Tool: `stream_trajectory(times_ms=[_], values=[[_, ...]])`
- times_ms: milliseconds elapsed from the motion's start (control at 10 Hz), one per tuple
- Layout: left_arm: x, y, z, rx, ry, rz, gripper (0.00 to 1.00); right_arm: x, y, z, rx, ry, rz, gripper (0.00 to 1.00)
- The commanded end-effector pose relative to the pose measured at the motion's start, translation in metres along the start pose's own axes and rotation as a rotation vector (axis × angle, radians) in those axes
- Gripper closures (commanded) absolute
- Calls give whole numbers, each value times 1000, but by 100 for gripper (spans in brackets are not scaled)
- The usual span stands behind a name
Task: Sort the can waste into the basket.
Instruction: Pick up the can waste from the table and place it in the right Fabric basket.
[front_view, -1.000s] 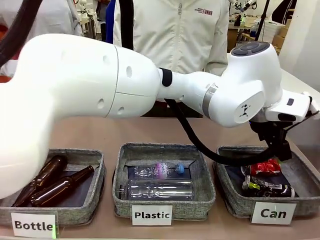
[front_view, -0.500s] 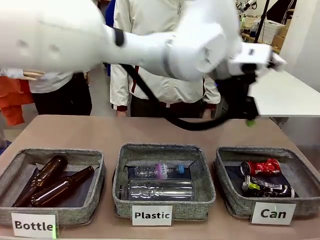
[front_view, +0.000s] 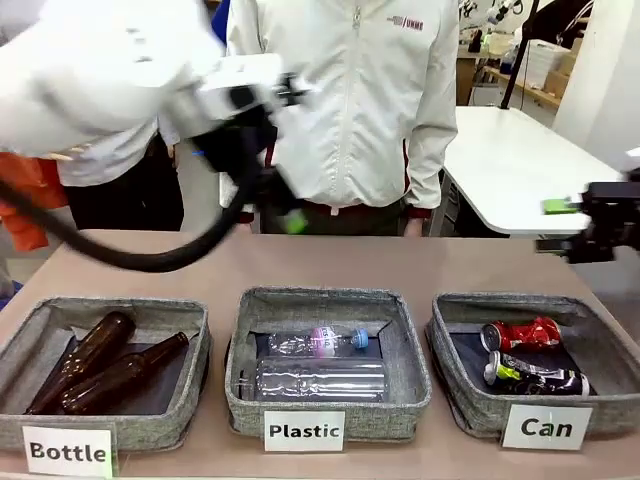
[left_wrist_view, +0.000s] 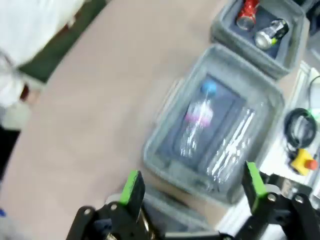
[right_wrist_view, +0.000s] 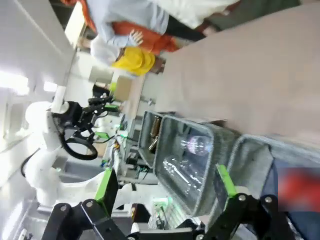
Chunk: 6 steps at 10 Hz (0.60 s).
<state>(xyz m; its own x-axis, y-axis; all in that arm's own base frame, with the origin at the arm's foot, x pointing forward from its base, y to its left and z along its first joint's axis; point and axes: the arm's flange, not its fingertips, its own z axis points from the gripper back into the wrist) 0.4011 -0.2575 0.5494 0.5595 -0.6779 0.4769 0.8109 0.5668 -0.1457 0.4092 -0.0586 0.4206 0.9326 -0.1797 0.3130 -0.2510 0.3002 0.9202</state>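
Can waste: red can (front_view: 522, 334) and black printed can (front_view: 532, 377) are lying side by side inside the basket marked "Can", the red one on the far side, the black one nearer the label; neither is touching any finger.
Can basket (front_view: 605, 350): sitting below and just in front of the right gripper's fingertips in the front view; in the left wrist view it is lying well beyond the left gripper's fingertips, at the top edge (left_wrist_view: 235, 37).
Right gripper (front_view: 575, 226): hanging above the table by the Can basket's far corner, fingers spread wide and gripping nothing; in its own wrist view the two green pads (right_wrist_view: 107, 184) are standing far apart.
Left gripper (front_view: 280, 212): hovering high over the table's far side, blurred, fingers parted wide and empty; green pads (left_wrist_view: 132, 187) well apart in its wrist view.
Plastic basket (front_view: 412, 360): holding clear plastic bottles (front_view: 320, 378), lying just past the left fingers' tips in the left wrist view.
Bottle basket (front_view: 195, 345): holding brown glass bottles (front_view: 120, 378), well apart from both grippers.
Person (front_view: 350, 100): standing at the far side behind the left gripper.
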Motion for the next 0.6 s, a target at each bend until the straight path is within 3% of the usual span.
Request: stream_trajectory(times_ms=[0,300,400,500], values=[[-52,31,29,-95,11,109,0,12,4,-24,45,8,-36,0],[-160,97,43,-380,-160,405,0,10,-4,-65,113,71,-87,0],[-196,112,36,-415,-281,488,0,14,-5,-62,117,80,-94,0],[-234,122,30,-462,-472,538,0,17,-5,-57,118,85,-105,0]])
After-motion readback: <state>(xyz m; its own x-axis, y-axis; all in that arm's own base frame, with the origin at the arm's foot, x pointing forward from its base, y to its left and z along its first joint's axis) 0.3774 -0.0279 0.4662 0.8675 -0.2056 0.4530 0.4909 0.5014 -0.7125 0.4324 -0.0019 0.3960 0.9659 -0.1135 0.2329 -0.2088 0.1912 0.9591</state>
